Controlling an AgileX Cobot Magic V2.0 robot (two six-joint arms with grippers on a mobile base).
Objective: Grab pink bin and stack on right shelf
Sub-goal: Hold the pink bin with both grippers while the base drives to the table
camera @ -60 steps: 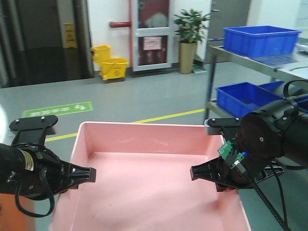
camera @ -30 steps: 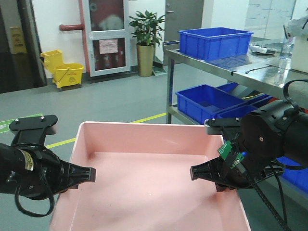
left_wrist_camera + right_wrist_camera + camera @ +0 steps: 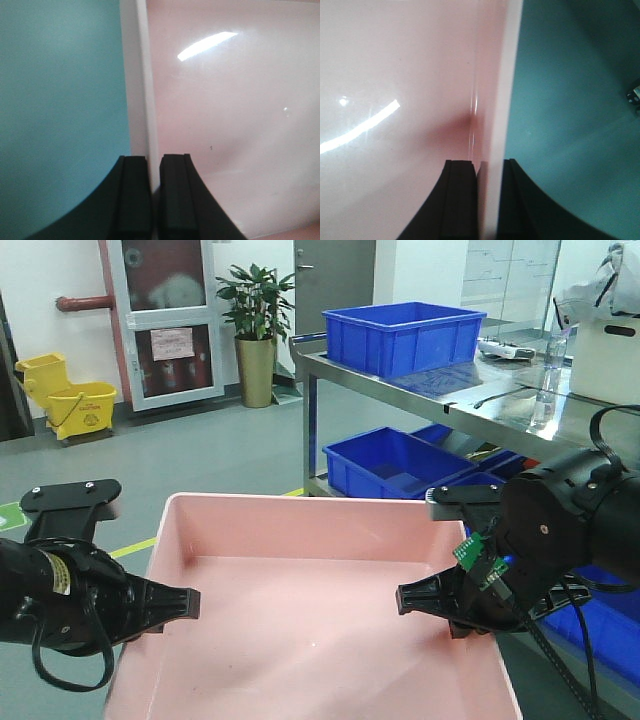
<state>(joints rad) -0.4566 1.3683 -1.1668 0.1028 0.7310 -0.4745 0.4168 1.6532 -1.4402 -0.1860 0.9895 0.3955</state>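
Note:
The pink bin is held up between both arms, low in the front view, its open top facing up and empty. My left gripper is shut on the bin's left wall; the wrist view shows that rim pinched between the two black fingers. My right gripper is shut on the bin's right wall, one finger inside and one outside. The right shelf, a shiny steel rack, stands ahead to the right.
A blue crate sits on the rack's top tier and more blue crates fill its lower tier. A potted plant, a yellow mop bucket and a door stand at the far wall. Green-grey floor lies ahead.
The whole view has swung right: the rack and blue crates have shifted left and closer, the mop bucket and plant moved left. Both grippers keep the same hold on the bin.

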